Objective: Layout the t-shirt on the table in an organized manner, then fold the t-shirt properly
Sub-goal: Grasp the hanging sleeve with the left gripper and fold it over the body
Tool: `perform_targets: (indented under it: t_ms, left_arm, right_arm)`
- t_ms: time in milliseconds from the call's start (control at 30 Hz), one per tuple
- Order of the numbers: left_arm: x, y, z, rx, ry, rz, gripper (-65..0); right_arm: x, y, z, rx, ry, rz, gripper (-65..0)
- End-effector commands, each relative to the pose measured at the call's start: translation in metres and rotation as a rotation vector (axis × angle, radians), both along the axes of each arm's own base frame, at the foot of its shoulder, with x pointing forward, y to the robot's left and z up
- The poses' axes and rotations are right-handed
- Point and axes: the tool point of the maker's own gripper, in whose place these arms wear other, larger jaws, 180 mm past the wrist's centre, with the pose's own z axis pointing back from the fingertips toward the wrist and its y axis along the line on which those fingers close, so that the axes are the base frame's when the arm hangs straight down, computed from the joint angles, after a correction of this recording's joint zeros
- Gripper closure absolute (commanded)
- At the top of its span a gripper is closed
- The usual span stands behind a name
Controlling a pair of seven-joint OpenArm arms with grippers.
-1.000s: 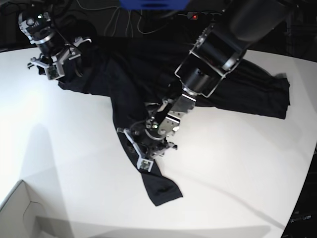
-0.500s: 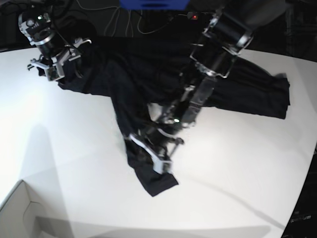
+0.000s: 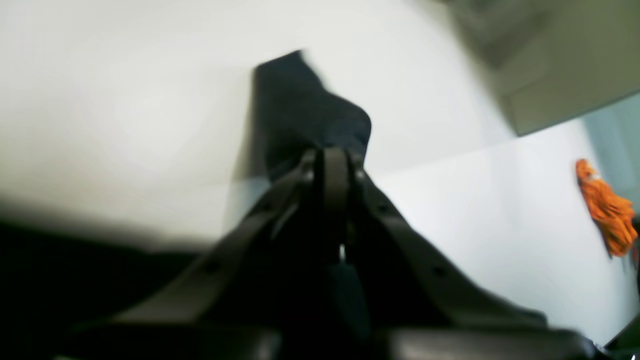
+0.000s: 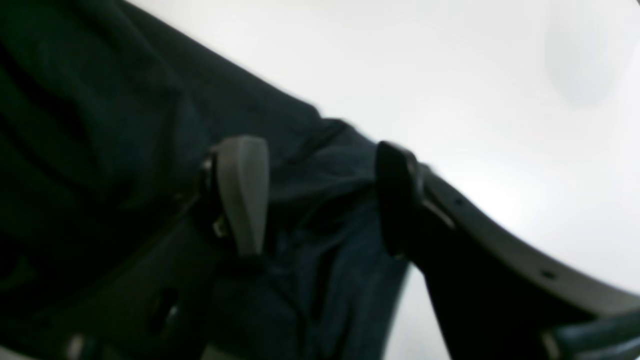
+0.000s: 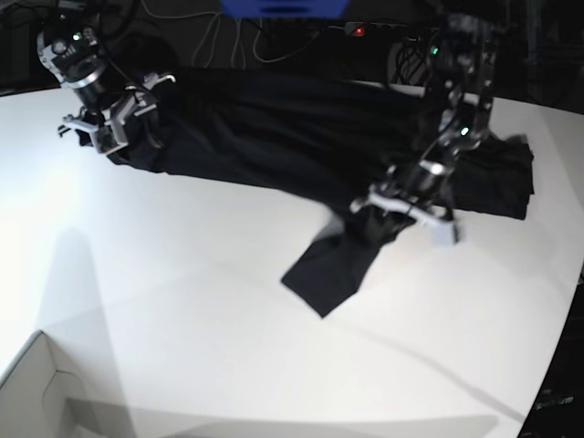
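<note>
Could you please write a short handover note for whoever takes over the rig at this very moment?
Left gripper: shut on a fold of the t-shirt, holding it up so a flap hangs down toward the table.
Right gripper: open, fingers either side of bunched cloth at the shirt's other end; no grasp.
T-shirt: stretched along the far side of the table, rumpled.
Done: nothing laid flat so far.
Left: spread the shirt out smooth, then fold it.

I count one black t-shirt (image 5: 274, 128) on one white bench (image 5: 182, 301). I have two pincers: my left pincer (image 5: 406, 208) and my right pincer (image 5: 109, 123). One cardboard box corner (image 5: 36, 392) is there.
</note>
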Motion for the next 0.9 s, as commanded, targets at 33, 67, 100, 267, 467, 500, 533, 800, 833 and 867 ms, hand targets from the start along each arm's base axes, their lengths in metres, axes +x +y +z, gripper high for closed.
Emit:
perform_targets:
  t_ms: [33, 67, 100, 267, 467, 500, 533, 800, 833, 867]
  left_arm:
    - [-0.006, 0.010, 0.019, -0.022, -0.051, 0.030, 0.0]
    - [-0.012, 0.015, 0.018, -0.018, -0.044, 0.043, 0.0]
    - [-0.017, 0.020, 0.017, -0.017, -0.039, 0.059, 0.0]
    - [-0.043, 0.025, 0.017, -0.011, -0.013, 0.073, 0.0]
    - [-0.062, 0.035, 0.012, 0.001, 0.023, 0.099, 0.0]
    - [-0.064, 0.037, 0.012, 0.003, 0.026, 0.104, 0.0]
    - [-0.066, 0.039, 0.012, 0.005, 0.026, 0.109, 0.0]
    - [-0.080, 0.067, 0.008, -0.066, 0.062, 0.225, 0.0]
    - [-0.080, 0.068, 0.009, -0.063, 0.061, 0.227, 0.0]
    - [-0.080, 0.068, 0.008, -0.063, 0.064, 0.227, 0.0]
  right_arm:
    - [0.002, 0.007, 0.001, 0.029, -0.014, 0.014, -34.8]
    - [0.001, 0.009, -0.003, 0.037, -0.004, 0.018, -34.7]
    - [-0.001, 0.012, -0.008, 0.047, 0.009, 0.020, -34.7]
    - [-0.009, 0.021, -0.029, 0.083, 0.066, 0.027, -34.7]
    - [-0.010, 0.020, -0.036, 0.092, 0.084, 0.020, -34.7]
    - [-0.011, 0.020, -0.038, 0.095, 0.091, 0.018, -34.7]
    - [-0.012, 0.020, -0.040, 0.096, 0.095, 0.018, -34.7]
    - [-0.013, 0.015, -0.057, 0.110, 0.134, -0.003, -34.7]
    - [-0.014, 0.015, -0.058, 0.111, 0.138, -0.004, -34.7]
    - [-0.014, 0.015, -0.058, 0.111, 0.138, -0.004, -34.7]
